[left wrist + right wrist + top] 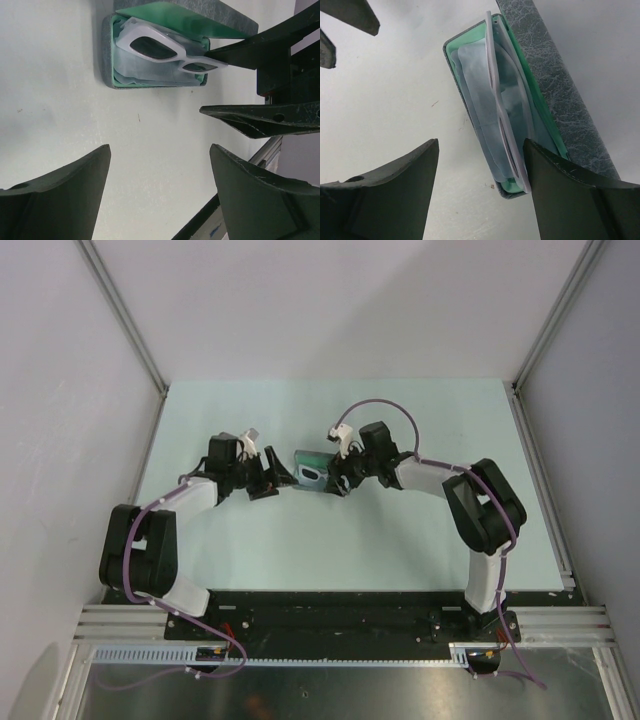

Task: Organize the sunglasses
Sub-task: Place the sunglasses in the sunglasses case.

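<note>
The sunglasses [165,50], with a white frame and dark lenses, lie folded inside the open grey case [106,55], which has a green lining. They rest on a pale grey-blue cloth [131,67]. In the right wrist view the white frame [501,107] stands on edge over the cloth [472,90]. My right gripper [481,144] is open at the case's end, one finger [570,200] close beside the frame's tip. My left gripper [160,147] is open and empty over bare table, short of the case. In the top view the case [312,472] sits between the left gripper [268,483] and the right gripper [340,478].
The case's grey lid [555,85] stands open on the far side. The right gripper's fingers [250,50] reach in from the right of the left wrist view. The table's black front edge [200,220] shows low in that view. Grey walls surround the pale table [250,550].
</note>
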Controlling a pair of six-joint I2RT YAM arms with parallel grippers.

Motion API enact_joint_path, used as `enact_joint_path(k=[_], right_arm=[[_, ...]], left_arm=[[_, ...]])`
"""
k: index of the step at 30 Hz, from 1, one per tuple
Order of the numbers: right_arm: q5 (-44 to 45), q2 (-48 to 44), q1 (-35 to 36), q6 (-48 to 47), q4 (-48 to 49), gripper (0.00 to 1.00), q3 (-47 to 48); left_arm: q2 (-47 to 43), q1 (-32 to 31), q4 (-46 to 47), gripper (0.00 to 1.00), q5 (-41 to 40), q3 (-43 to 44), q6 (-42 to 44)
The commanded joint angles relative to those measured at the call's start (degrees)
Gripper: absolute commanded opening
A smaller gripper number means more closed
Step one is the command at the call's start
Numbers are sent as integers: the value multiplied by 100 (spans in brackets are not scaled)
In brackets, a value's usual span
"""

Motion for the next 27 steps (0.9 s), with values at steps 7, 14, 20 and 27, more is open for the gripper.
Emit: enact_joint_path(k=[7,14,20,27], right_arm=[[1171,-277,215,831,440,73,68],[1540,-154,435,656,467,72,50],[1680,-268,427,76,300,71,50],[1603,-426,312,-267,194,71,50]], left_arm=[[27,-83,140,85,-115,445,-222],[247,-118,140,85,-264,682,-257],[747,-206,148,80,-651,1077,-337],[1275,-382,140,69,-818,1446,-266]])
